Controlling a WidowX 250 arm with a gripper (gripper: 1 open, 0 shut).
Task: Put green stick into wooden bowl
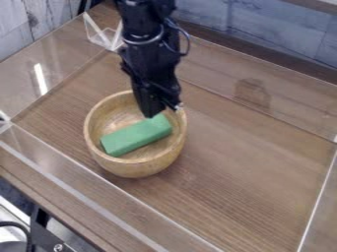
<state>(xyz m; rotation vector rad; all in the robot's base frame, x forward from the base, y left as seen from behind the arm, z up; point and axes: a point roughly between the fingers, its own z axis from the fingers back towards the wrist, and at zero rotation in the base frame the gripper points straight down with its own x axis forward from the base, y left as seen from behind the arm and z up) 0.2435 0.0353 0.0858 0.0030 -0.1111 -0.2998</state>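
The green stick lies flat inside the wooden bowl, slanting from lower left to upper right. The bowl sits on the wood-grain table at centre left. My gripper hangs over the bowl's far right rim, just above the stick's upper end, with its black fingers pressed together and nothing between them. The black arm rises from it toward the top of the view.
Clear plastic walls box in the wooden tabletop on all sides. A grey tiled wall stands behind. The table's front edge runs along the lower left.
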